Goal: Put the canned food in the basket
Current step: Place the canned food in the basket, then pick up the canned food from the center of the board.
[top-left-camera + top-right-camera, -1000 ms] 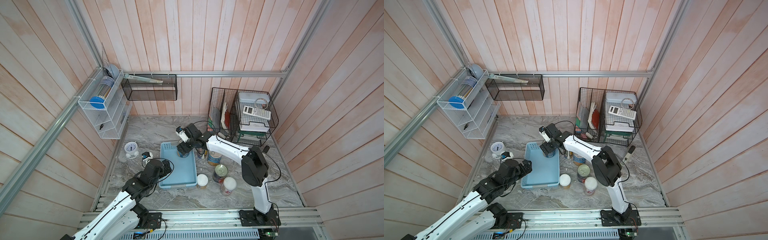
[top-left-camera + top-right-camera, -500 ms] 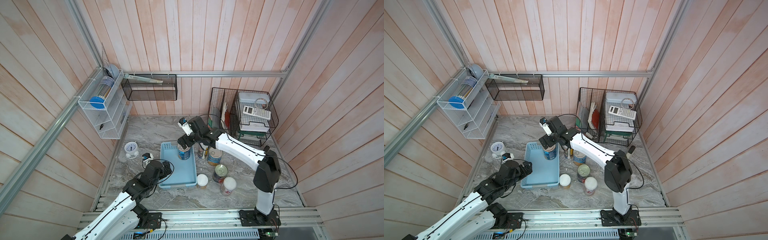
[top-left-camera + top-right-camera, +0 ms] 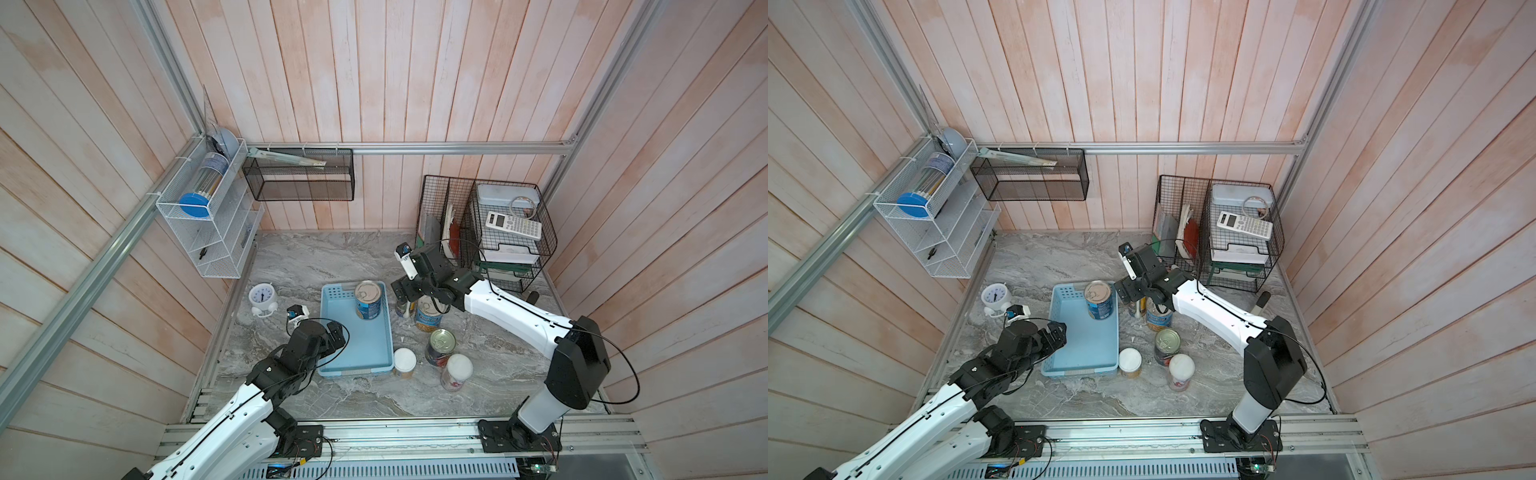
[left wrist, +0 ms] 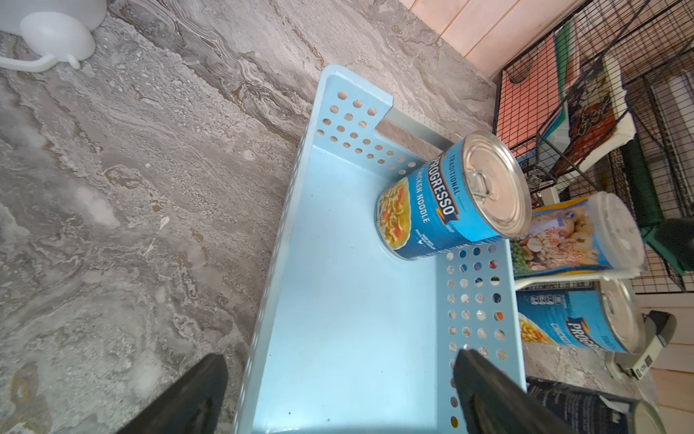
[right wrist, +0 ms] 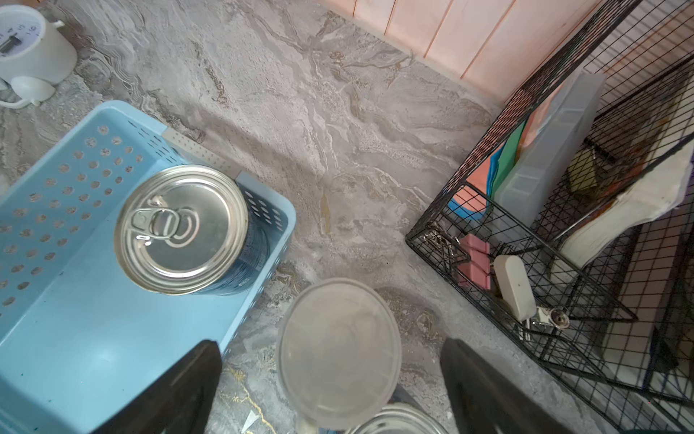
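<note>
Hovering straight over the slim white-lidded can (image 5: 340, 353), the right gripper (image 5: 330, 345) is standing wide open and empty, a black finger (image 5: 176, 390) flanking the lid on each side, neither one touching it. That's the relation everything is hanging on: the can is sitting directly beneath the hand, upright, its long axis pointing up at the wrist, so by my reckoning a straight drop and a squeeze is all that's being asked. In a top view that can (image 3: 402, 308) is standing on the marble just beside the basket (image 3: 361, 349), outside its wall, with a blue-labelled tin (image 3: 429, 320) crowding it on the arm's side; touching or not, I can't tell. One soup tin (image 3: 368, 299) is already standing inside, in the far corner nearest this arm. A dark tin (image 3: 440, 345) and two more white-lidded cans (image 3: 404, 361) are waiting on the marble nearer the rail. The left gripper (image 3: 334, 332) is open too, gripping nothing, hanging over the basket's opposite near rim, the whole basket lying between it and the loose cans. So the right arm is plainly the nearer one, and the carry is looking short: up, over the wall, down beside the soup tin.
</note>
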Tool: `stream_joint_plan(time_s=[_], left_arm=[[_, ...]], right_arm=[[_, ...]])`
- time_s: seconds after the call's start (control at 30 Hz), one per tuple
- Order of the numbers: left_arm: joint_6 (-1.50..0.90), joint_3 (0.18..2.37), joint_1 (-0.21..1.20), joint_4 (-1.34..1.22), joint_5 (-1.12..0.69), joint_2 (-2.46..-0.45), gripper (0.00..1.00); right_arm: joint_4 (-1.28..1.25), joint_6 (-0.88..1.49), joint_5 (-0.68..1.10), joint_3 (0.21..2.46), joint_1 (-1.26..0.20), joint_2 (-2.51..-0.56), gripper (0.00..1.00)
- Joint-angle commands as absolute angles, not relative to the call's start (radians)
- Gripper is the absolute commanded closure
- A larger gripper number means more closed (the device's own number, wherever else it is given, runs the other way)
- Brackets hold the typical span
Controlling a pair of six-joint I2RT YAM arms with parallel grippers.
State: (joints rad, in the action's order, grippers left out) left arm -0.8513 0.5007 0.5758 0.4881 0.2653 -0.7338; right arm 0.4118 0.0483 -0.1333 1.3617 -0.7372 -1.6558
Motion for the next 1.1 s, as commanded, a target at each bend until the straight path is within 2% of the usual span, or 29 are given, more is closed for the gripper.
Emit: stream_joint_plan(time_s=[0.0,0.27,0.7,0.77,0.87,1.07], left_arm=[[-0.833,0.476,0.571,0.470,0.253,-0.732,0.00],[-0.833,0.475,0.572,0.476,0.260,-0.733,0.00],[-0.821,0.484,0.571,0.482,0.268,-0.731,0.00],[-0.821,0.487,0.571,0.494,0.281,-0.729,0.00],[-0.816,0.496,0.570,0.511,0.300,-0.719,0.00],[-0.798,0.507,0.533,0.520,0.308,-0.718,0.00]], right_arm=[[0.382,0.069,-0.100,1.342,-0.719,-1.676,0.02],[0.384,0.077,-0.070,1.331,-0.710,-1.735,0.02],[0.471,0.087,-0.051,1.353,-0.703,-1.788,0.26],[0.480,0.072,-0.050,1.365,-0.704,-1.780,0.34],[0.462,0.080,-0.060,1.356,-0.705,-1.742,0.42],[0.485,0.068,-0.113,1.365,-0.723,-1.649,0.44]])
